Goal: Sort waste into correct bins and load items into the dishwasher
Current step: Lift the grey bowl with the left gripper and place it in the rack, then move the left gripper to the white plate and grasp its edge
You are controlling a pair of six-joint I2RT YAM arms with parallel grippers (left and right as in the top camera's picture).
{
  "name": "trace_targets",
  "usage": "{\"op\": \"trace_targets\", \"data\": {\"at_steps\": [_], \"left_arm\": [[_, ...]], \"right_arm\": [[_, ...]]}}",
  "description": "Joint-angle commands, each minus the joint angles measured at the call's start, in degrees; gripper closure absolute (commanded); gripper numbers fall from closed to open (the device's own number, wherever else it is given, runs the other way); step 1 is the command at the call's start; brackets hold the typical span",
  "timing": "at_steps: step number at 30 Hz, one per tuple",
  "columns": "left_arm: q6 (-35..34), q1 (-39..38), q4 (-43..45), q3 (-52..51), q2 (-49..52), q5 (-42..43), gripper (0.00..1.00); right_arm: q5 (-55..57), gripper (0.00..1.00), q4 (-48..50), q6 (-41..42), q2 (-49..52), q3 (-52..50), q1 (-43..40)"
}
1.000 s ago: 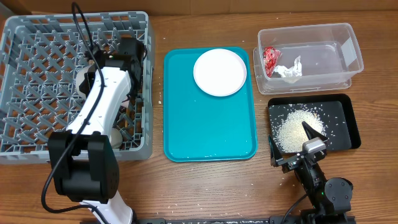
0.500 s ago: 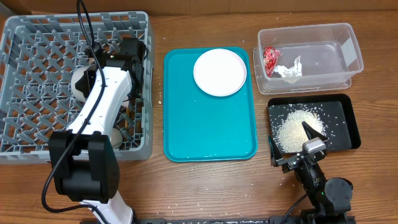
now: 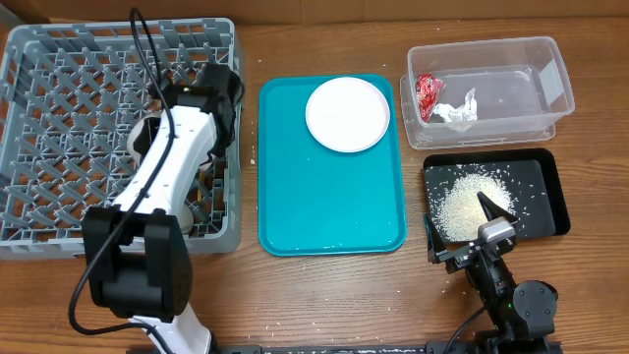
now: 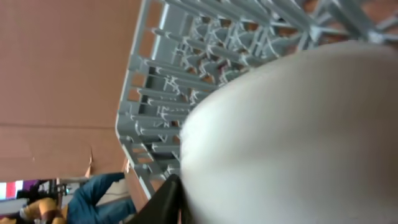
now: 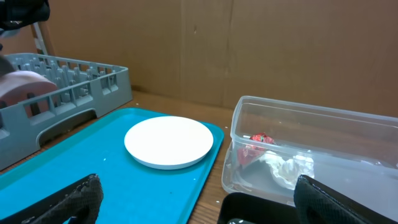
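Upper centre, on the teal tray point(image 3: 329, 206), the white dish point(image 3: 347, 115) looks stiff, probably slick, breakable: take its rim; right gripper point(image 3: 462, 224) gapes empty, whether left gripper point(image 3: 214, 87) grips I cannot tell.

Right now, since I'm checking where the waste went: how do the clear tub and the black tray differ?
The clear tub is see-through with tall walls; the black tray is opaque and shallow. The clear tub holds a red wrapper and a white tissue; the black tray holds rice grains. In the overhead view the clear tub lies just above the black tray. Both are rectangular and similar in footprint.
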Motion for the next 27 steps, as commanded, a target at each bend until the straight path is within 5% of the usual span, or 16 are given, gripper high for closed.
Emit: {"op": "trace_targets", "data": {"at_steps": [1, 3, 9, 16, 17, 20, 22, 25, 27], "left_arm": [[-5.8, -0.3, -3.6, 4.5, -1.3, 4.6, 0.68], [-5.9, -0.3, -5.4, 7.2, -2.5, 7.7, 0.64], [-5.7, -0.3, -7.3, 14.0, -7.5, 25.9, 0.29], [-4.8, -0.3, -7.9, 14.4, -9.2, 33.1, 0.32], [-4.9, 0.1, -8.2, 14.4, -9.2, 30.6, 0.37], [-4.9, 1.9, -7.5, 14.4, -9.2, 30.8, 0.71], [-4.9, 3.0, -7.0, 14.4, -9.1, 33.4, 0.79], [-2.6, 3.8, -3.9, 14.4, -9.2, 46.7, 0.76], [2.2, 3.0, 0.0, 14.4, -9.1, 57.2, 0.63]], "right_arm": [[0.5, 0.0, 0.4, -0.1, -0.7, -0.6, -0.1], [0.5, 0.0, 0.4, -0.1, -0.7, -0.6, -0.1], [0.5, 0.0, 0.4, -0.1, -0.7, -0.6, 0.0], [0.5, 0.0, 0.4, -0.1, -0.7, -0.6, -0.1], [0.5, 0.0, 0.4, -0.1, -0.7, -0.6, -0.1], [0.5, 0.0, 0.4, -0.1, -0.7, -0.6, -0.1], [0.5, 0.0, 0.4, -0.1, -0.7, -0.6, -0.1], [0.5, 0.0, 0.4, -0.1, -0.7, -0.6, -0.1], [0.5, 0.0, 0.4, -0.1, -0.7, -0.6, -0.1]]}}
